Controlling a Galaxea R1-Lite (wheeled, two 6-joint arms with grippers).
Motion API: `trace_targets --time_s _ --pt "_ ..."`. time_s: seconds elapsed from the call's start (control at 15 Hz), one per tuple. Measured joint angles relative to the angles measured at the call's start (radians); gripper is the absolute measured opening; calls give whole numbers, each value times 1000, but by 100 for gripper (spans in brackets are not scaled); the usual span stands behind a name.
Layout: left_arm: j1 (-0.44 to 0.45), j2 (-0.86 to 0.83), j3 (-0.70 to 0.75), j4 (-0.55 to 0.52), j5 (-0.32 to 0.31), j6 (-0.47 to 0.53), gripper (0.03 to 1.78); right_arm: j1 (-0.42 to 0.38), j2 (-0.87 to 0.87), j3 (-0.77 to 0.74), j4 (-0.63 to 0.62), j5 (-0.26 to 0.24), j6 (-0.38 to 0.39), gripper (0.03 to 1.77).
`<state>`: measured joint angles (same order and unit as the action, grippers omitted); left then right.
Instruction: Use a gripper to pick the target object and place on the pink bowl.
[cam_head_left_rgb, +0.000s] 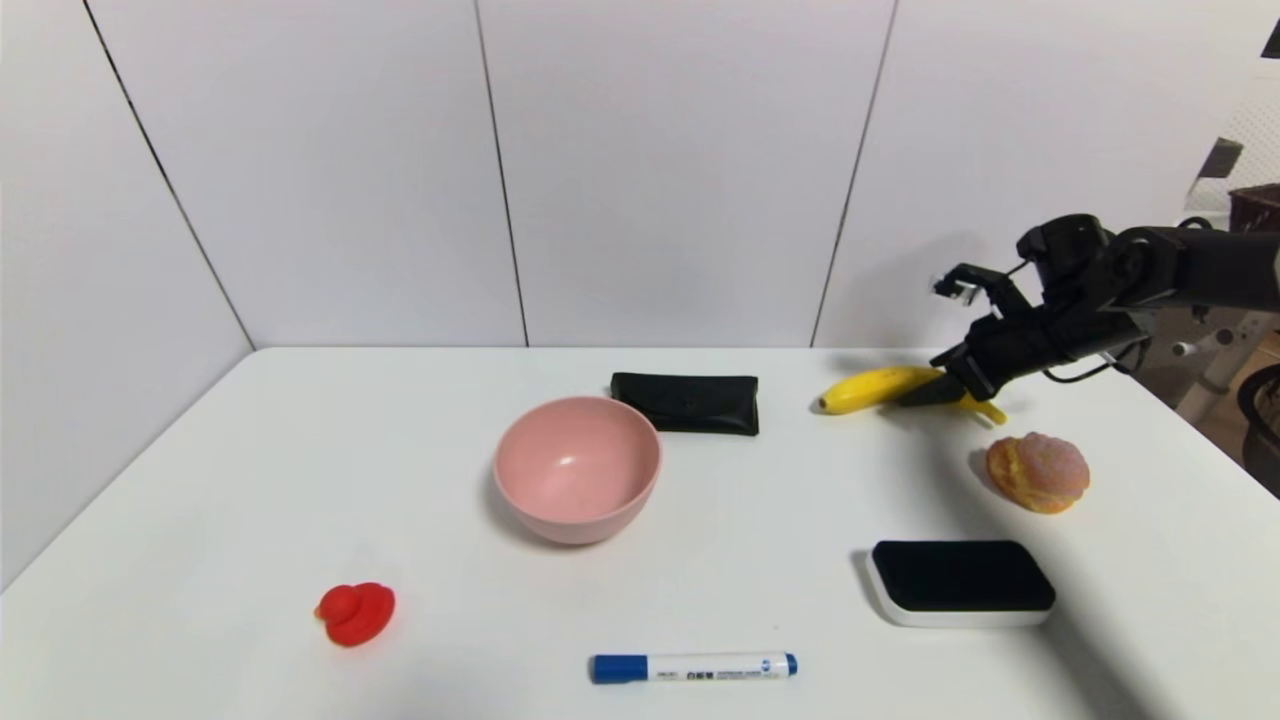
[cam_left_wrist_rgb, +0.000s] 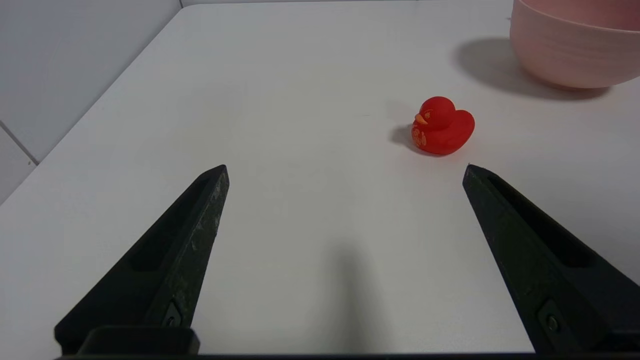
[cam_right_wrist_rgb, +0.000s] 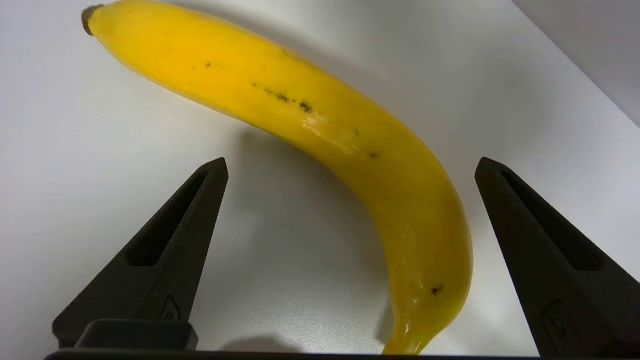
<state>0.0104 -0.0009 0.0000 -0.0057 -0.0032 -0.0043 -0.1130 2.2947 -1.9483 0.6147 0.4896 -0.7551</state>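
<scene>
Light is bright, even and comes from above. The pink bowl (cam_head_left_rgb: 577, 468) and the banana (cam_right_wrist_rgb: 320, 130) throw soft short shadows on the white table (cam_head_left_rgb: 250, 480). A small glare shows on the banana skin. Focus is sharp.

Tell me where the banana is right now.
In the head view the banana lies on the table's far right, between the black pouch and the pastry, with the open right gripper straddling it.

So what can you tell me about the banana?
The banana is long, curved and bright yellow, with small dark specks and a brownish tip. It lies flat on the white table, far right, behind the pastry. The right claw is open with its fingers either side of it, not yet squeezing.
</scene>
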Motion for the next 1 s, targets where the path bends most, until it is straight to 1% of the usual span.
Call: trace_targets --time_s 0.4,0.67,0.87,1.0 --pt "0 0 0 0 0 0 169 3 35 0 0 0 -80 171" --pt "0 0 0 0 0 0 169 11 50 0 -1 3 -89 171" --pt "0 0 0 0 0 0 169 12 51 0 0 2 -93 125" --pt "0 0 0 0 0 0 169 12 51 0 0 -1 -92 98"
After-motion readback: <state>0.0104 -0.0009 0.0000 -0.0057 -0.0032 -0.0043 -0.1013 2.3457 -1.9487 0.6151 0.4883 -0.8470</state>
